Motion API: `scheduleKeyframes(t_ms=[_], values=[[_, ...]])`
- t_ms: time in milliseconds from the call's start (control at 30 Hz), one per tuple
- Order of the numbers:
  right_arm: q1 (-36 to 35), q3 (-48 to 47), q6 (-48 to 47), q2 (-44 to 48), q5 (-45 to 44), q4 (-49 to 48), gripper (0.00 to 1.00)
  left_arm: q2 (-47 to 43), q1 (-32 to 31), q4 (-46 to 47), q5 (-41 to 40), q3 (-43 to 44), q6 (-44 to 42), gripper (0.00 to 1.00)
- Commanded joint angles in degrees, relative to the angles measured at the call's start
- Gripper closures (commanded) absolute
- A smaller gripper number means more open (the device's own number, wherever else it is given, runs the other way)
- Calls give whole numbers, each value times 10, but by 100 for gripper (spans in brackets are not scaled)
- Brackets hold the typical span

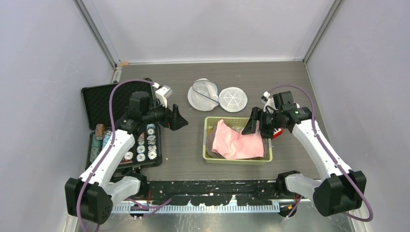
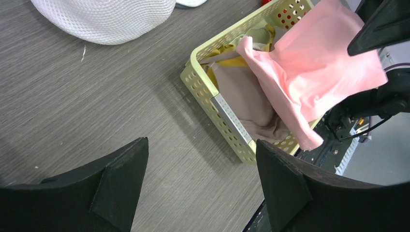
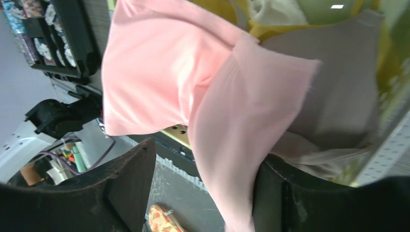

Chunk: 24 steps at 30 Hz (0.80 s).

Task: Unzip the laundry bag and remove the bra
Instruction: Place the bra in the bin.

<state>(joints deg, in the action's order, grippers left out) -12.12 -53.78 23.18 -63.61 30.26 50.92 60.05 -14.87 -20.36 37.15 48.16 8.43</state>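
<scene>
The dark grey surface [image 1: 183, 145] is sitting inside pale grey walls [image 1: 48, 48]. The white laundry bag [image 1: 202, 94] is lying open near its back. A pink cloth [image 1: 237, 142] is draping over the green basket [image 1: 237, 161]. The left fingers [image 2: 121, 179] are hanging open above the surface, and the right fingers [image 3: 130, 188] are gaping open beside the cloth.

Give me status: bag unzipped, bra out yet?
Done: the laundry bag lies open at the back of the table, its round flap spread beside it, and a pink garment is draped in the basket; I can't confirm it's the bra. In hand: nothing. The right gripper is open over the garment, the left gripper open above bare table. Left: apparently some more handling of the garment.
</scene>
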Motion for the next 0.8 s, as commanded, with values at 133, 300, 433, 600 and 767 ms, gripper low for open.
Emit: scheduleKeyframes(t_ms=[133,300,433,600,767], values=[[63,-79,-88,-51,6,57,22,13,-18,-13,23,40,-111,19],[63,-155,-178,-82,-61,118,15,18,-80,-49,-4,63,-215,18],[64,-181,-298,-80,-67,174,16,34,-136,-59,-6,93,-265,18],[64,-183,-476,-31,-24,250,23,78,-209,-84,34,146,-348,19],[63,-158,-612,-24,9,296,29,143,-271,-94,47,189,-410,21]])
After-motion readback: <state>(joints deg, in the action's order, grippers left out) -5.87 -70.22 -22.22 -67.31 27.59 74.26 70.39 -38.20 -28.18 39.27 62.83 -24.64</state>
